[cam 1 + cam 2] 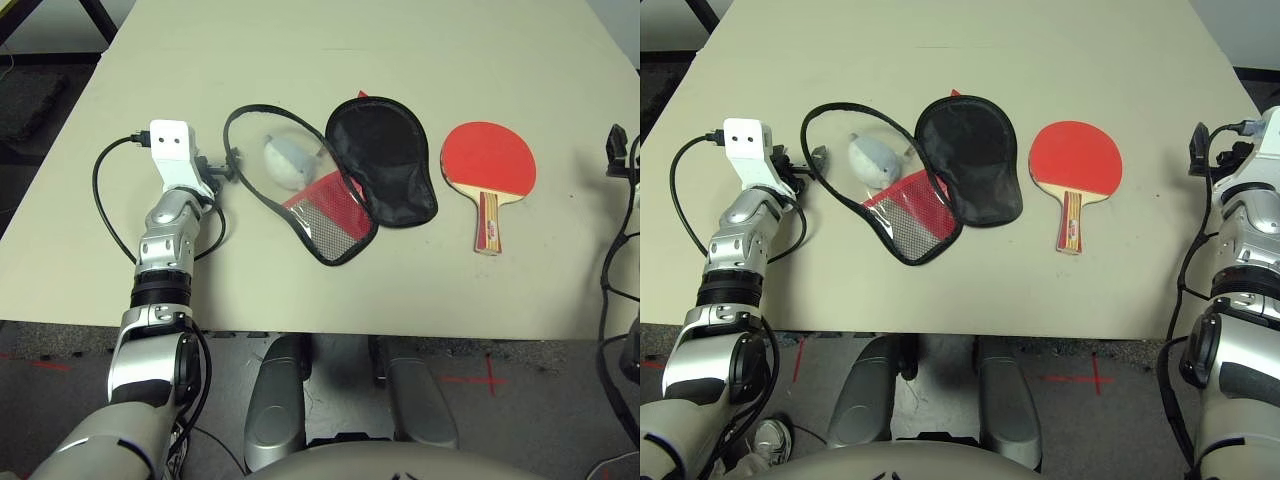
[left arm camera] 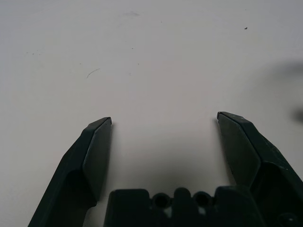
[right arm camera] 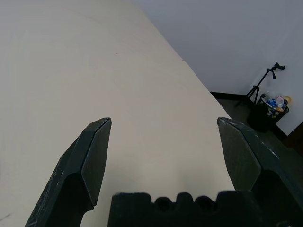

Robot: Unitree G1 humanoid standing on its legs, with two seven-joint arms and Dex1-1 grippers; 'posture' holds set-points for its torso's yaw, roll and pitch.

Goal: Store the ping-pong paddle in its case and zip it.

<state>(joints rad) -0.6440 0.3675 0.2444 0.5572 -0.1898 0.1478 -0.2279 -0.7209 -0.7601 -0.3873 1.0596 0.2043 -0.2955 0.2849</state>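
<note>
The ping-pong paddle (image 1: pixel 489 160) lies flat right of centre, red face up, with its striped wooden handle (image 1: pixel 488 225) pointing toward me. Left of it, the case (image 1: pixel 385 160) lies unzipped and spread open. Its black lining faces up, and its other half shows a red mesh pocket (image 1: pixel 330 215) and a loose black zipper edge (image 1: pixel 243 125). My left gripper (image 1: pixel 222 166) rests just left of the case's zipper edge, open, with bare table between its fingers (image 2: pixel 97 146). My right gripper (image 1: pixel 1202 148) stands open near the table's right edge, well right of the paddle and holding nothing.
A white fuzzy blob (image 1: pixel 287 160) sits inside the open case. A black cable (image 1: pixel 100 200) loops on the table (image 1: pixel 300 50) beside my left forearm. Past the table's far right edge, a tripod and a bin (image 3: pixel 265 109) stand on the floor.
</note>
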